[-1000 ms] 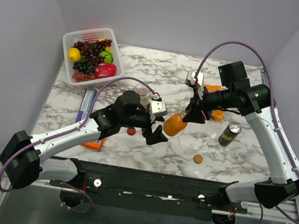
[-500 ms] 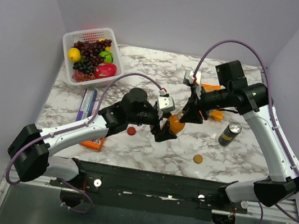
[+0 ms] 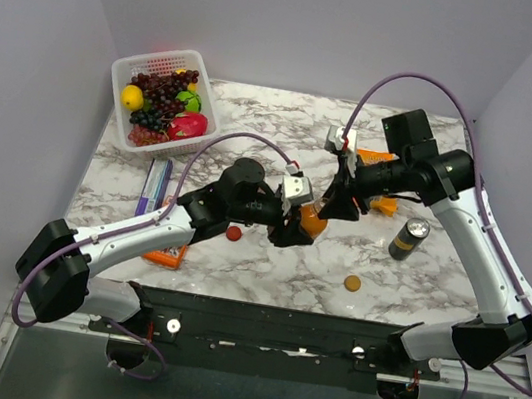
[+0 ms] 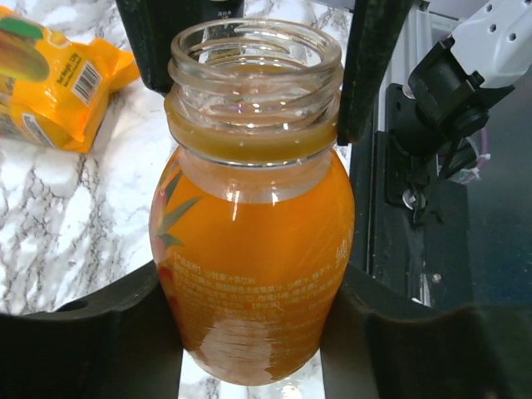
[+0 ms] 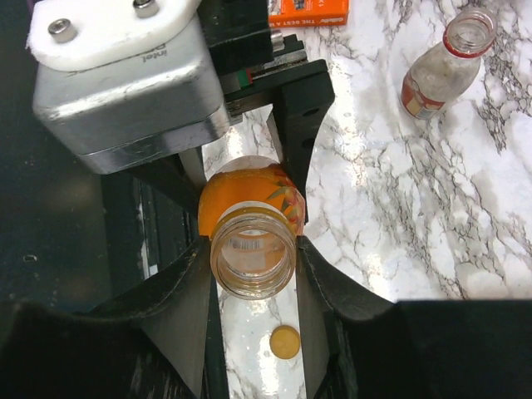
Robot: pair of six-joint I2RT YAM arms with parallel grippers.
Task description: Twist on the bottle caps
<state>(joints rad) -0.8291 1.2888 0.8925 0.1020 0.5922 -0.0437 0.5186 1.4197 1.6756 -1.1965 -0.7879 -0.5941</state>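
Note:
The orange bottle [image 3: 314,223] has an open, capless mouth [image 5: 253,253]. Both grippers hold it over the middle of the table. My left gripper [image 4: 253,337] is shut on its juice-filled body [image 4: 253,274]. My right gripper [image 5: 253,278] is shut on its neck. The orange cap [image 3: 352,283] lies flat near the front edge, also visible as the orange cap [image 5: 285,342] below the bottle mouth. The red cap [image 3: 233,233] lies beside my left arm. The clear bottle [image 5: 445,71] stands uncapped farther back; the left arm hides it in the top view.
A black drink can [image 3: 408,238] stands right of the bottle. Orange snack packets [image 3: 379,203] lie behind it. A white fruit basket [image 3: 129,72] sits at the back left. An orange box [image 3: 165,257] and a purple pen pack [image 3: 154,186] lie at the left.
My left gripper moved right to the orange bottle and shut on its body. The right gripper kept its hold on the neck and held the bottle in place.

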